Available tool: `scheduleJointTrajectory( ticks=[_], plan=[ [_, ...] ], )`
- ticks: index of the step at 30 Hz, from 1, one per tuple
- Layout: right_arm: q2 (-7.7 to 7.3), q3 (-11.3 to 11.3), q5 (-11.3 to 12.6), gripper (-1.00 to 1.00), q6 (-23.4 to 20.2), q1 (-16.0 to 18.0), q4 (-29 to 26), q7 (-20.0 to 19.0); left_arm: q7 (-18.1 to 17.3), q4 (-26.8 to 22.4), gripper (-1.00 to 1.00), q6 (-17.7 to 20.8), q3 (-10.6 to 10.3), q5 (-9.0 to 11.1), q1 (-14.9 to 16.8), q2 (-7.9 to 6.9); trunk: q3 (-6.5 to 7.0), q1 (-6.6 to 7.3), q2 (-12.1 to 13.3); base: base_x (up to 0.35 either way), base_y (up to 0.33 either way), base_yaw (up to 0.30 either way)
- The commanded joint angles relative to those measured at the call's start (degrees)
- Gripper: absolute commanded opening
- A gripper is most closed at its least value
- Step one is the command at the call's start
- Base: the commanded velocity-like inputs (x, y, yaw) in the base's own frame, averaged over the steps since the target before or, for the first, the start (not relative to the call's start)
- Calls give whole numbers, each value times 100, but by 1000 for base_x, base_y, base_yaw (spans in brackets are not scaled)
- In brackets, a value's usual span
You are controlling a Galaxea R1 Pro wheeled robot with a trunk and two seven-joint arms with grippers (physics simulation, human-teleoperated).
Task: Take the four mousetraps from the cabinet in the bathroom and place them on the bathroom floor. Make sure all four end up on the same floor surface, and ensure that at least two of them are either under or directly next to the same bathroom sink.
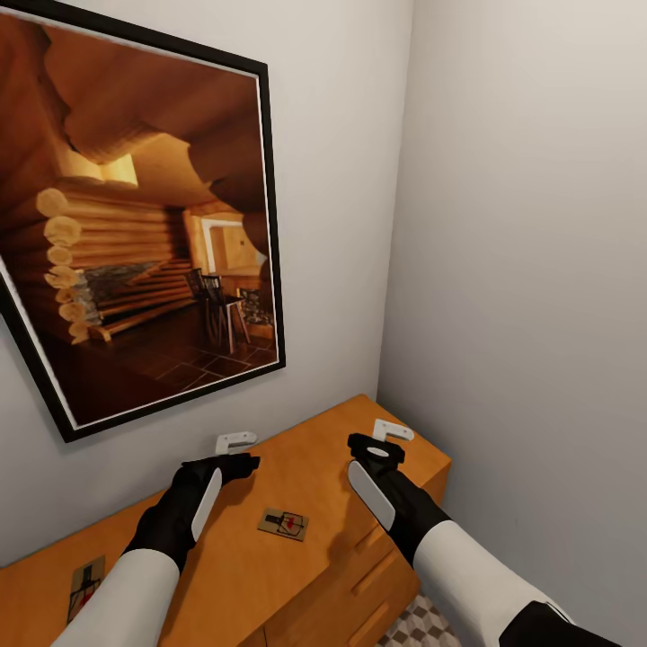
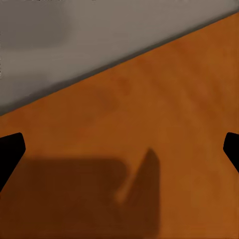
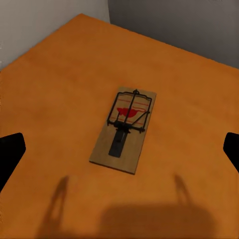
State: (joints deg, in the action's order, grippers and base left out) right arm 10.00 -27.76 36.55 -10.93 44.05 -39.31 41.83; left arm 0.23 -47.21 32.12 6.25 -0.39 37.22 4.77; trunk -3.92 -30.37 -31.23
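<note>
A mousetrap (image 3: 125, 130) lies flat on the honey-orange top of the cabinet (image 3: 55, 84), its dark metal spring and a red mark on the wooden board facing up. The right gripper's two black fingertips (image 3: 11, 154) sit wide apart, well clear of it. Grey walls (image 3: 164, 20) meet behind the cabinet's far corner.

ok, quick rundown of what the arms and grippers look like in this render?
Both arms have glossy white forearm shells, black wrist sections and a white oval panel along each wrist. The left gripper and right gripper each have two black fingers. In the wrist views the fingertips show as plain black wedges. No cables or markings visible.
</note>
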Motion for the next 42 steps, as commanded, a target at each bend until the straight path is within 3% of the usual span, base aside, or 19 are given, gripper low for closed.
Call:
scheduleJointTrajectory(
  ticks=[1,9,15,20,26,27,31,32,33,36,39,42],
  plan=[
    [0,-12,3,100,-40,7,-4,36,3,-9,100,31,17,-3,4,6,-12,-3,-11,0,0,0],
    [0,-38,-316,100,67,7,30,38,3,-7,100,31,17,-4,4,6,-12,-3,-11,0,0,0],
    [0,-47,-729,100,750,-3,116,85,3,-7,100,31,17,-4,4,8,-12,-3,-11,0,0,0],
    [0,-47,-834,100,1096,-9,360,49,3,-8,100,31,17,-4,4,7,-12,-3,-11,0,0,0],
    [0,-38,-800,100,1020,-10,437,44,-2,-7,100,33,17,-5,4,6,-12,-3,-11,0,0,0],
    [0,-35,-750,100,952,-10,440,42,-3,-7,100,32,17,-5,4,6,-12,-3,-11,0,0,0],
    [0,-24,-177,100,428,-11,444,34,-5,-7,100,32,16,-3,4,6,-12,-3,-11,0,0,0],
    [0,-23,-7,100,303,-11,442,32,-5,-7,100,31,16,-3,4,6,-12,-3,-11,0,0,0],
    [0,-22,341,100,62,-11,429,31,-5,-7,100,31,16,-4,4,6,-12,-3,-11,0,0,0],
    [0,-21,807,100,-220,-11,379,29,-6,-7,100,31,17,-4,4,6,-12,-3,-11,0,0,0],
    [0,-20,1162,100,-404,-11,291,31,-6,-7,100,31,17,-4,4,6,-12,-3,-11,0,0,0],
    [0,-16,1282,100,-467,-11,253,34,-6,-10,100,31,17,-5,4,6,-12,-3,-11,0,0,0]
  ],
)
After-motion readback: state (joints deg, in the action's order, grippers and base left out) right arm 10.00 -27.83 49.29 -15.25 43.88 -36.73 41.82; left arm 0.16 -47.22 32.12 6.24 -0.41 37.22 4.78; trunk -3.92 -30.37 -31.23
